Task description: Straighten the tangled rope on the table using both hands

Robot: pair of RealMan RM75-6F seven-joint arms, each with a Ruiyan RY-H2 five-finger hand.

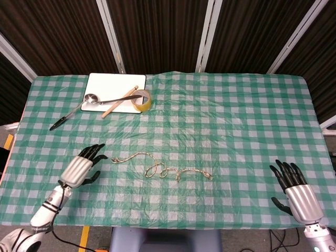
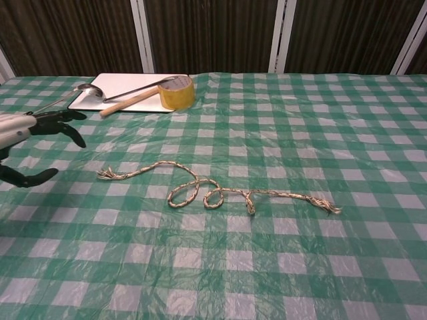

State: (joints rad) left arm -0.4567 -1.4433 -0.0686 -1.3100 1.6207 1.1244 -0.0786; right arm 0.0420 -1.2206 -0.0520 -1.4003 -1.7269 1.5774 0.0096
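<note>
1. The rope (image 1: 160,167) lies looped and kinked near the middle of the checked tablecloth (image 1: 226,121), its frayed ends pointing to 9 and 3 o'clock
2. The left hand (image 1: 83,167) hovers at the rope's 9 o'clock, fingers spread, holding nothing; it seems just short of the frayed end
3. The right hand (image 1: 294,190) sits well apart at 4 o'clock, fingers spread
4. At 11 o'clock, a white board (image 1: 113,90) carries a ladle (image 1: 79,107), a wooden stick (image 1: 118,101) and a tape roll (image 1: 142,100)
</note>
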